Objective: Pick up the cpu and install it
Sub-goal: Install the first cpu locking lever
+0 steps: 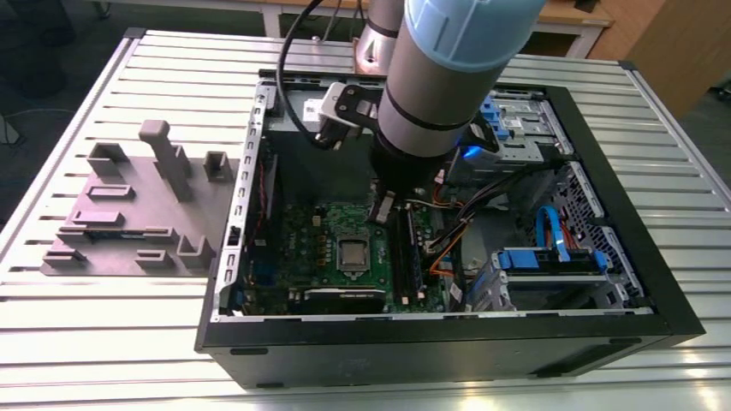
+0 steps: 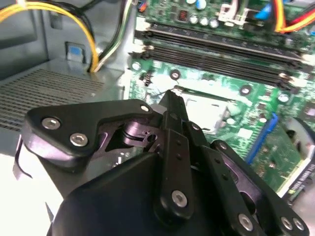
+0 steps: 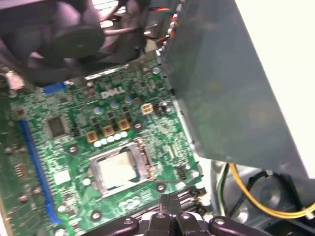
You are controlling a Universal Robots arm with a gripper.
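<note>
Silvery-grey and square, the cpu point(image 3: 118, 169) lay flat inside its socket on the green motherboard point(image 3: 74, 142), bordered on all sides by the socket's metal retaining frame point(image 3: 143, 158); in the exterior view the same chip point(image 1: 352, 251) sat near the middle of the board, just beside the long black memory slots point(image 1: 406, 257). Nothing was touching the chip. The gripper point(image 3: 170, 200) hung above the board's edge, near the socket but apart from it, and in the second wrist view its fingertips point(image 2: 172, 96) were pressed together into a single narrow point with nothing visible between them, so the tool was judged closed and empty. Part of the cpu point(image 2: 209, 110) appeared just past that tip, with the memory slots point(image 2: 216, 46) beyond. As a judgement from this arrangement, the pick-up and the placing of the chip appeared complete, and the installation was at or close to its end. Whether the retaining frame was fully latched could not be determined. Around the board stood the open black computer case point(image 1: 457, 342), with a large grey box point(image 3: 221, 83) beside the board and a yellow cable point(image 3: 256, 199) looping below it. The case rested on a slatted metal table point(image 1: 115, 342), and a grey parts fixture point(image 1: 137, 214) sat outside the case toward the exterior view's left.
</note>
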